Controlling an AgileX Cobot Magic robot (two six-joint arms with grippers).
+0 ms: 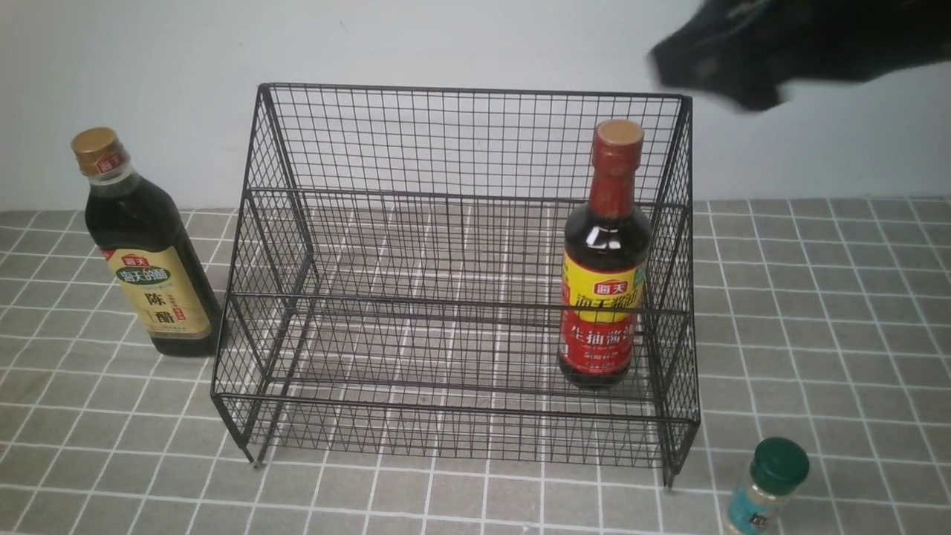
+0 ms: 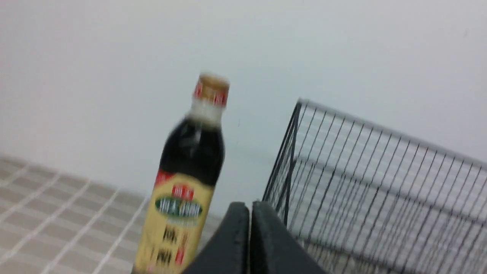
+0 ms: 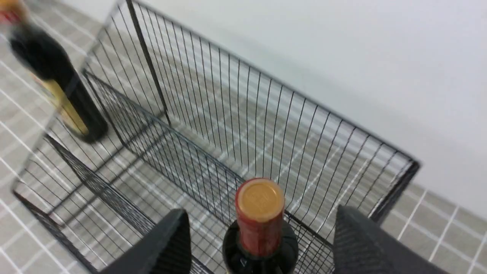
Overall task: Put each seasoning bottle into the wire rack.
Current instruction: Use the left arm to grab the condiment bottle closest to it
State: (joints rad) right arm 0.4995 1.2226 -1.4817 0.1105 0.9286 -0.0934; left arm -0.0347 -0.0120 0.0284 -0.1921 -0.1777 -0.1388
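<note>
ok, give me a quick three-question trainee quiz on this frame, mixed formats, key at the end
1. True or false: the red-necked bottle stands inside the wire rack.
2. How many bottles stand outside the rack? A one, B two, C three.
3. Fill in: the right gripper is ____ (open or shut).
Key: 1 true. 2 B: gold-capped bottle, green-capped shaker. 3 open.

on the tall dark bottle with gold cap and beige label [image 1: 151, 256], "海天" is printed in a red badge and "陈醋" is read beneath. on the tall dark bottle with red neck and yellow-red label [image 1: 605, 256], "海天" and "生抽酱油" are shown. nothing can be read on the small green-capped shaker with teal label [image 1: 765, 483].
</note>
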